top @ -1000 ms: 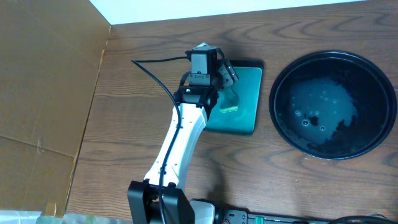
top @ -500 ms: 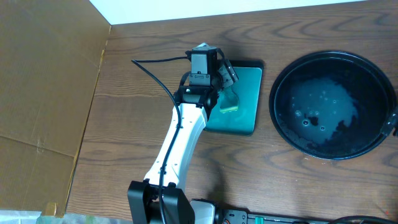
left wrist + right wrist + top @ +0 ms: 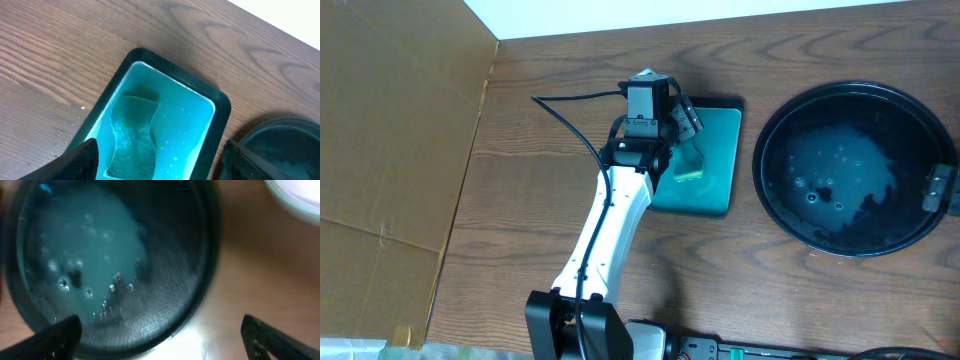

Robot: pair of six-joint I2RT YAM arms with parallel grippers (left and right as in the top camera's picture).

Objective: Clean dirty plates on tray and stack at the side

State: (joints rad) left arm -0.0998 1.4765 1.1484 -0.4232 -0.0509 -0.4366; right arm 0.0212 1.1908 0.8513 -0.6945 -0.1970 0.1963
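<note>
Teal rectangular tray (image 3: 192,117) with green sponge (image 3: 131,135) under left gripper (image 3: 160,155), fingers apart; right gripper (image 3: 160,330), fingers apart, above glossy black round tray (image 3: 200,270); best lifted straight, clear of rims

The counter (image 3: 520,200) under me is dark brown wood, its long wavy grain running across from side to side. In my blurred right wrist view it looks paler, with a soft bright patch where light falls on it. On my left is a large sheet of plain brown cardboard (image 3: 390,150), creased by fold lines; whether it stands or lies flat I cannot tell. Beyond the counter's far edge runs a flat, bright white surface (image 3: 720,12). At the near edge a dark strip with cables (image 3: 750,350) is cut off.
</note>
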